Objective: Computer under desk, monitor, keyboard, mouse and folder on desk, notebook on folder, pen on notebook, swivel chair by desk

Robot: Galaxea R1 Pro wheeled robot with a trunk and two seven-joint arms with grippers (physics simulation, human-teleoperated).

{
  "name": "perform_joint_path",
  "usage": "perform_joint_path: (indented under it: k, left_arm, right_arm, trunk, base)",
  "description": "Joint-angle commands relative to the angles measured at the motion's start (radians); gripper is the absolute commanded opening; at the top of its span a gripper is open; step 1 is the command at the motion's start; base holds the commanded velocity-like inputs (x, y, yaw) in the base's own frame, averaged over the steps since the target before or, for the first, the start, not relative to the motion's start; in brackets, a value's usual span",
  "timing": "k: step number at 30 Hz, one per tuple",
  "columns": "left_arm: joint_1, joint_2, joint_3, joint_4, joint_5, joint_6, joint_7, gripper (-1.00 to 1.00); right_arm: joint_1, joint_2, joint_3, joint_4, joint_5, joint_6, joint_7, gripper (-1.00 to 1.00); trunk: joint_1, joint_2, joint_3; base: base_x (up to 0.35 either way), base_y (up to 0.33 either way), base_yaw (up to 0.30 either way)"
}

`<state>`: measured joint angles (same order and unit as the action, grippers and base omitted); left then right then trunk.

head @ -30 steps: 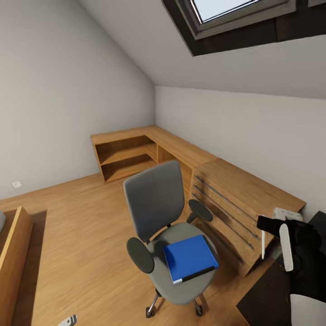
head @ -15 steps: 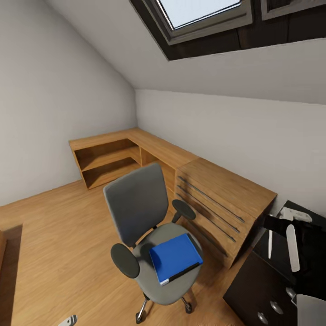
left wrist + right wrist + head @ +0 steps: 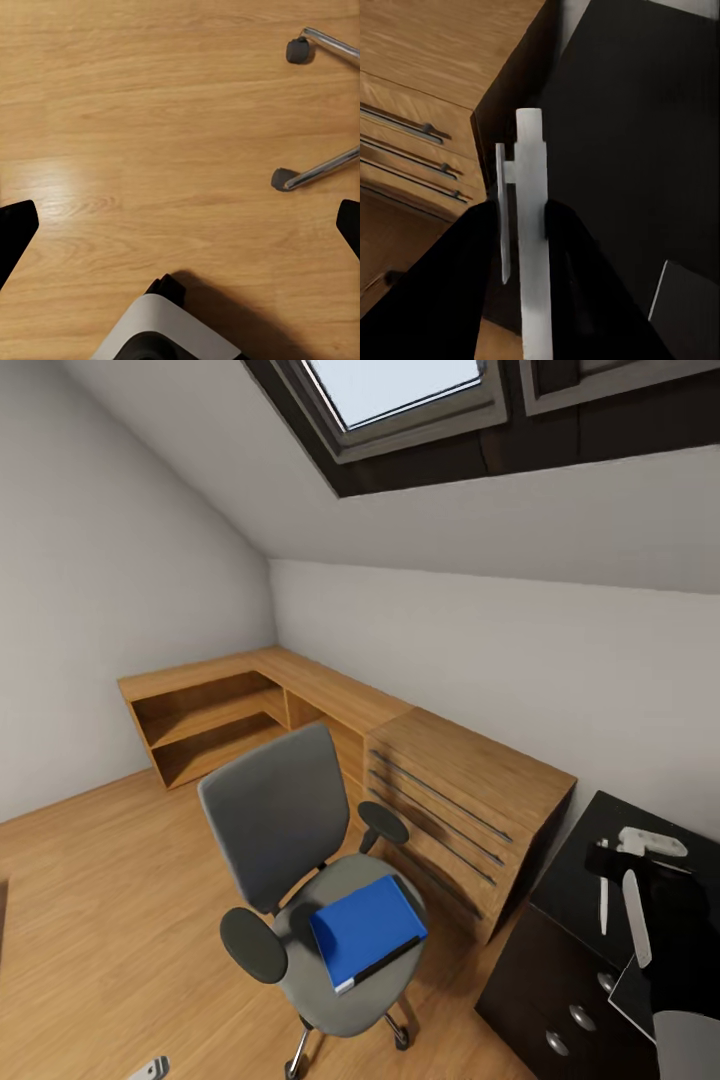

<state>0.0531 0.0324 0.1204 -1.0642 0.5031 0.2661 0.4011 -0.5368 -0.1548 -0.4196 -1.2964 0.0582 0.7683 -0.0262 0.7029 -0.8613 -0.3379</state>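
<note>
Two grippers: one carries a load, the other is free.
Right gripper (image 3: 521,225): black fingers closed on the pen (image 3: 531,225) — white-silver stick with its clip on one side, clamped about mid-length, push-button end pointing ahead of the fingers.
Pen position: held above the black top of the desk (image 3: 580,860), near the edge next to the light-wood chest (image 3: 465,800).
Left gripper (image 3: 180,225): fingers spread wide, nothing between them; aimed down at the wood floor (image 3: 150,112).
Swivel chair (image 3: 290,830): stands on the floor in front of the chest, apart from the desk; two chrome base legs with casters show in the left wrist view.
Folder (image 3: 365,930): bright blue, lying flat on the chair seat — dark spine toward the seat's front edge.
Desk pedestal: black drawer fronts with round silver knobs (image 3: 583,1017).
Notebook (image 3: 686,311): grey corner lying on the desk top, near the pen's writing end.
Wall shelving (image 3: 215,715): low open wood unit along the walls.
</note>
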Motion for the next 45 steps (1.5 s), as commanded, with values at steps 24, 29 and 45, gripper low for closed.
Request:
perform_joint_path:
  k: [24,29,45]
  left_arm:
    - [0.0,0.001,-0.042,0.034,0.005,0.0,0.003,1.0]
    - [0.0,0.0,-0.039,0.007,0.006,-0.043,0.003,1.0]
    - [0.111,0.004,-0.039,-0.244,0.01,-0.188,0.002,1.0]
  right_arm:
    - [-0.448,-0.15,0.001,0.842,0.098,-0.398,-0.006,-1.0]
    - [-0.453,-0.159,-0.002,0.976,0.105,-0.479,-0.019,-1.0]
    - [-0.453,-0.16,-0.005,1.02,0.103,-0.488,-0.066,-1.0]
  trunk:
    - [0.0,-0.001,-0.001]
    - [0.016,-0.029,-0.014]
    - [0.077,-0.141,-0.064]
  base:
    - [0.0,0.0,0.0]
    - [0.0,0.0,0.0]
    - [0.0,0.0,0.0]
